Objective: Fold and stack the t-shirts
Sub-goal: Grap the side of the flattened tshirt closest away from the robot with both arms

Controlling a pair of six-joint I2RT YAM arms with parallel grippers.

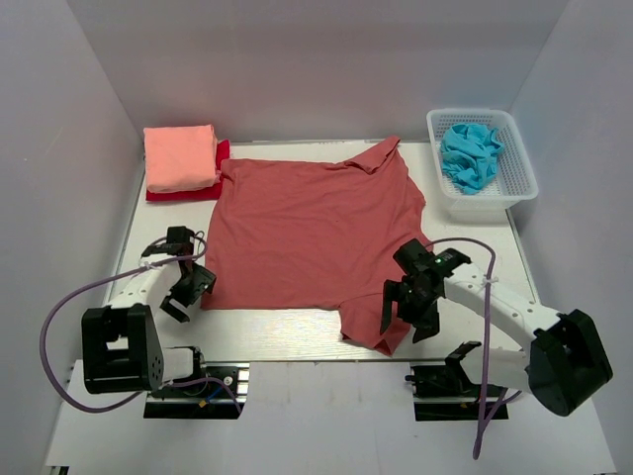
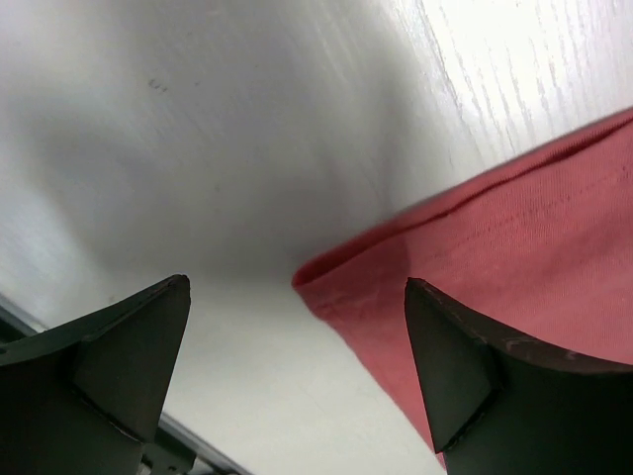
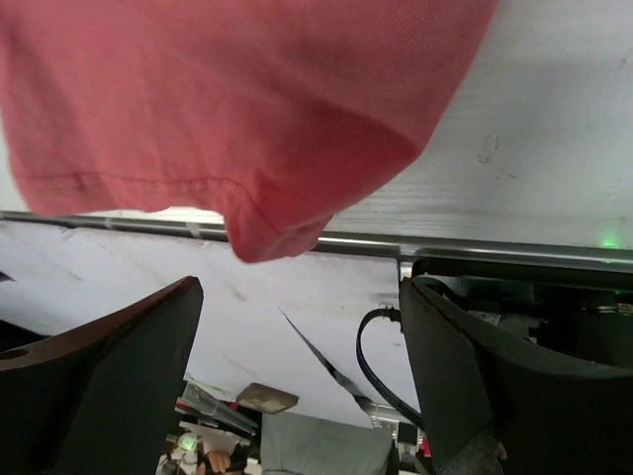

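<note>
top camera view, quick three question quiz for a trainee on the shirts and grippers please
1. True or false: the left gripper is shut on the brick-red t-shirt.
2. What lies on the bright red folded shirt? A) nothing B) salmon-pink folded shirt C) a gripper
3. Fill in: the blue cloth sits in the white ____.
Key: 1 false, it is open; 2 B; 3 basket.

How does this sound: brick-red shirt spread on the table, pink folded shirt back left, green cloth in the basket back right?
No: the cloth in the basket is blue, not green; the top external view shows it. The rest stands.
</note>
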